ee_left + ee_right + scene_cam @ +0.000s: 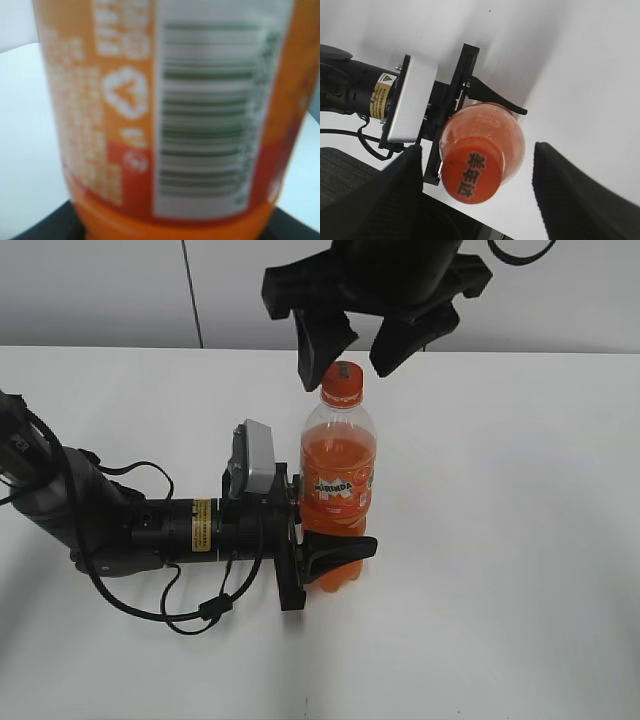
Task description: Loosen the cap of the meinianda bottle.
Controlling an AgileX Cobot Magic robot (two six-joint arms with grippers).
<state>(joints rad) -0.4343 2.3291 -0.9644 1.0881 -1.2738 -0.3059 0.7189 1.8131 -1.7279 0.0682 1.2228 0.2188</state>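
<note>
The meinianda bottle [338,475] stands upright on the white table, full of orange liquid. Its label fills the left wrist view [165,115], blurred. My left gripper [322,540] is shut on the bottle's lower body from the left. The orange cap [342,380] with dark print shows from above in the right wrist view [472,170]. My right gripper [345,350] hangs open just above the cap, one finger on each side and neither touching it; in its own view it [477,187] straddles the cap, which sits nearer the left finger.
The left arm [120,525] lies across the table's left side with loose cables [200,610] beneath it. A grey camera block [255,455] sits on its wrist beside the bottle. A white wall runs behind the table.
</note>
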